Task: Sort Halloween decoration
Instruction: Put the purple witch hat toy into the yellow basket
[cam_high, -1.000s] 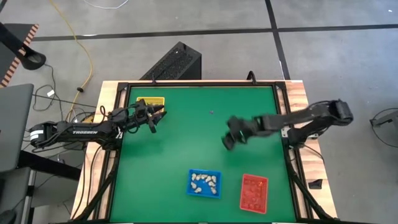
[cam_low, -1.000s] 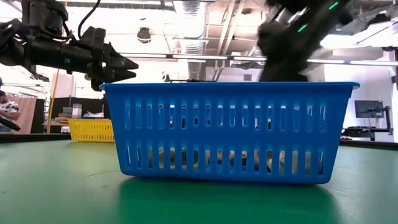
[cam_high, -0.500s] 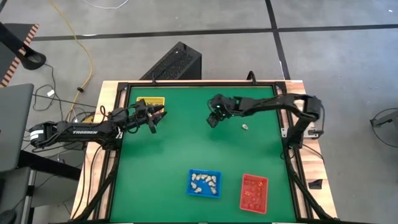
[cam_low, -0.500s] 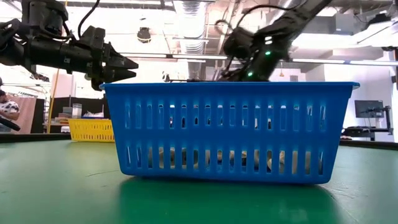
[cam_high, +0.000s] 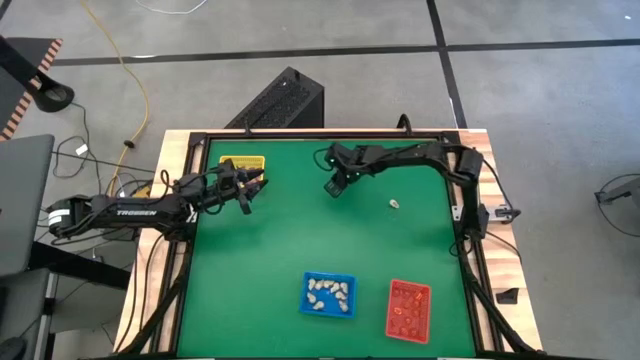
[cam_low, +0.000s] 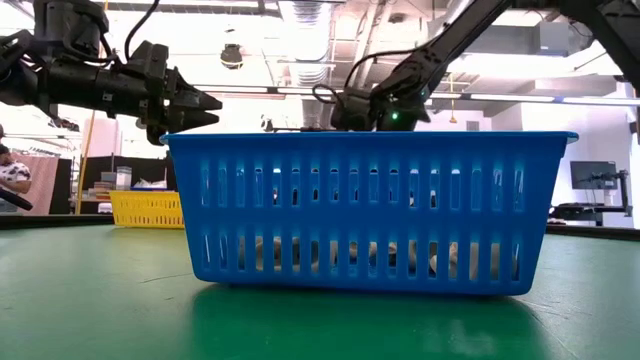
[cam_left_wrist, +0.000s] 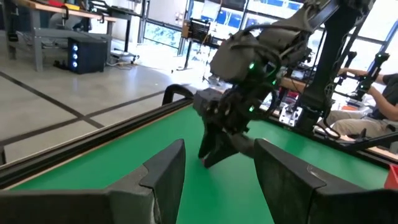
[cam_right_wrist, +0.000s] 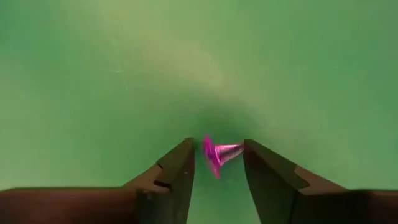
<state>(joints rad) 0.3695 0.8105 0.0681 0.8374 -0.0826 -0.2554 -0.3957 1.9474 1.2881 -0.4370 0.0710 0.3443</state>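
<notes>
As it straddles a purple trinket (cam_right_wrist: 217, 152) on the far surface (cam_high: 300, 230), right hand (cam_high: 336, 186) stands unclenched, poised to grasp. Left hand (cam_high: 252, 185) waits released beside yellow tray (cam_high: 241, 162).

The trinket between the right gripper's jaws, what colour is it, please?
Pink-purple trinket; the right wrist view shows it best.

Slotted blue plastic tray (cam_low: 370, 210), low view: contents show only as pale blurs through the lower slots. It hides the table behind it.

Small pink-purple trinket (cam_right_wrist: 217, 153) between the right wrist's fingers: blurred, shape unclear.

Tiny whitish trinket (cam_high: 395, 203) on the green mat: too small to identify.

Red tray's (cam_high: 408, 309) contents: indistinct.
</notes>
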